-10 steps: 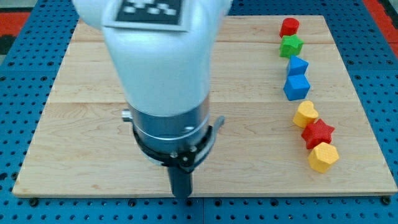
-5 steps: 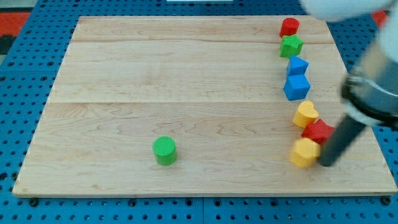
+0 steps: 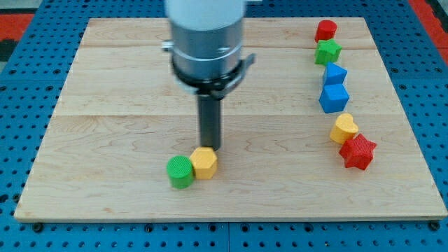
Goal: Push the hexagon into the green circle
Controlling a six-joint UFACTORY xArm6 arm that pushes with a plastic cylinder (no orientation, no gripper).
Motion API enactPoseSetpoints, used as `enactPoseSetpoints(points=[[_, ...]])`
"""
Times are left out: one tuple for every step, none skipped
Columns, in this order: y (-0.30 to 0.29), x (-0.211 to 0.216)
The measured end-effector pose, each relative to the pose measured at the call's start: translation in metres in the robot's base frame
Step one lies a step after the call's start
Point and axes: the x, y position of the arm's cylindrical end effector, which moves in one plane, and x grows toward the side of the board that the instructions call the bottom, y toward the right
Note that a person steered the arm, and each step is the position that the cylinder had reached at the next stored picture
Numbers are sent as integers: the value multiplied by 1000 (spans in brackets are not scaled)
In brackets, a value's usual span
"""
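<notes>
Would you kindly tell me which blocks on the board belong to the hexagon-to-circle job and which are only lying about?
Part of the job:
- yellow hexagon, touching the green circle
- green circle
- my tip, just above the hexagon

Lying about, along the view's right:
- red cylinder
- green star
- two blue blocks
- yellow heart
- red star

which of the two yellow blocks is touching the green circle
The yellow hexagon near the view's bottom, just below my tip, touches the green circle. The other yellow block sits far right beside the red star.
</notes>
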Motion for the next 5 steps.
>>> enactPoseSetpoints(points=[[64,0],[126,68],[230,82],[290,54],[291,17]])
